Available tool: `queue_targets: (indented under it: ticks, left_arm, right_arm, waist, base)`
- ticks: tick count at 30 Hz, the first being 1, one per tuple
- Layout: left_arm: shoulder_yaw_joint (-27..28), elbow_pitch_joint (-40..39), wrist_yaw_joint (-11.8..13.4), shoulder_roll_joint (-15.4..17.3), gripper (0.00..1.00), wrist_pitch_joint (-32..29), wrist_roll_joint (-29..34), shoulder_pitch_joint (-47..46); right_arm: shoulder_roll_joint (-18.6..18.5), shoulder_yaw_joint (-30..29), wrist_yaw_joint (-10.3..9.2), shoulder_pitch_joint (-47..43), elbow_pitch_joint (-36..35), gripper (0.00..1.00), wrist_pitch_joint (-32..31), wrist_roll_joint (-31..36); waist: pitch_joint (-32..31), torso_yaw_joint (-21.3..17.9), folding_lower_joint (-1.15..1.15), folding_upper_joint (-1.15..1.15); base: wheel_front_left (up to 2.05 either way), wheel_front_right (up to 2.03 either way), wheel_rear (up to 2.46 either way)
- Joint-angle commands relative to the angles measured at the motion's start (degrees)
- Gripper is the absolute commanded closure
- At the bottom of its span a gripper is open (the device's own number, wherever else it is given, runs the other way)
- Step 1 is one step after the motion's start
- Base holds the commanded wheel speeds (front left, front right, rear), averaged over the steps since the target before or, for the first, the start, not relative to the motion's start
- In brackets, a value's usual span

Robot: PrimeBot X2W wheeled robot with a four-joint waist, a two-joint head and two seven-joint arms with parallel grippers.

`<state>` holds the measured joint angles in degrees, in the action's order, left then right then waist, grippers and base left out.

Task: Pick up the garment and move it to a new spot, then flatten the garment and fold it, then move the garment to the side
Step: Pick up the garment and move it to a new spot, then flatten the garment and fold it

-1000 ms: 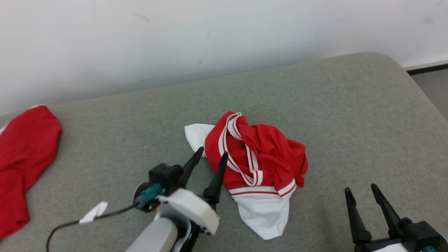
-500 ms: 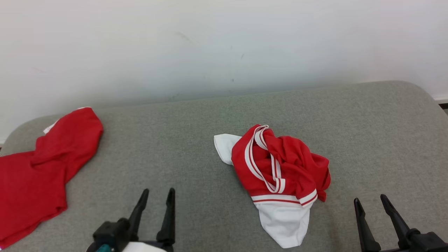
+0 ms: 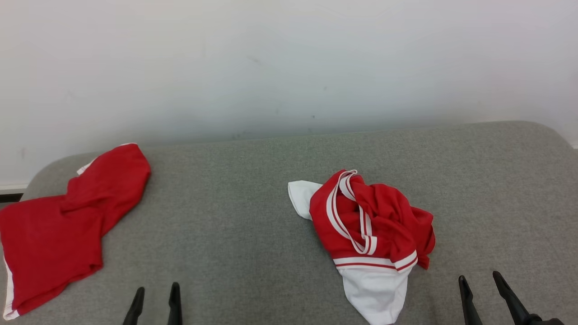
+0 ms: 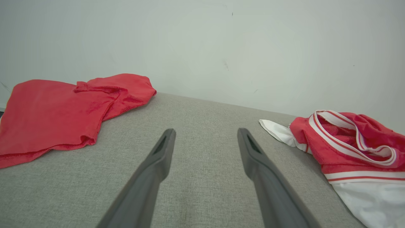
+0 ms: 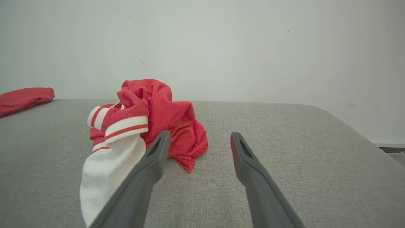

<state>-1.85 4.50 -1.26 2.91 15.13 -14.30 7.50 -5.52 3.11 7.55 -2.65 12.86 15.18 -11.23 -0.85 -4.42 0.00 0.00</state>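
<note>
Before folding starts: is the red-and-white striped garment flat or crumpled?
Crumpled: the red-and-white striped garment lies bunched in a heap on the grey cushioned surface.

No readable text or labels anywhere.

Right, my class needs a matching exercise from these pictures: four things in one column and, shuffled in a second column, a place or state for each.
Things
1. striped garment
2. plain red garment
3. left gripper
4. right gripper

Places and states
A. open, right of both garments
B. lying fairly flat at the left end of the grey surface
C. crumpled in a heap, right of centre
D. open, between the two garments

Pairs: 1-C, 2-B, 3-D, 4-A
</note>
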Motion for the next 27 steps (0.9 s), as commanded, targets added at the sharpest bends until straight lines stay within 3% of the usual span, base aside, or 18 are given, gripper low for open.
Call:
queue_targets:
  ticks: [1, 27]
  left_arm:
    - [0.49, -0.28, -0.40, 0.10, 0.00, 0.03, 0.66, 1.08]
    - [-0.09, -0.78, -1.49, 0.06, 0.00, 0.03, -0.50, 1.16]
  right_arm:
    - [0.01, -0.37, -0.12, -1.06, 0.14, 0.00, -0.05, 0.41]
    - [0.73, 0.77, -0.12, 0.26, -2.26, 0.00, -0.05, 1.95]
  waist:
    - [-0.18, 0.19, 0.00, 0.00]
    - [-0.10, 0.34, 0.00, 0.00]
  base:
    - [0.00, 0.00, 0.00]
    - [0.00, 0.00, 0.00]
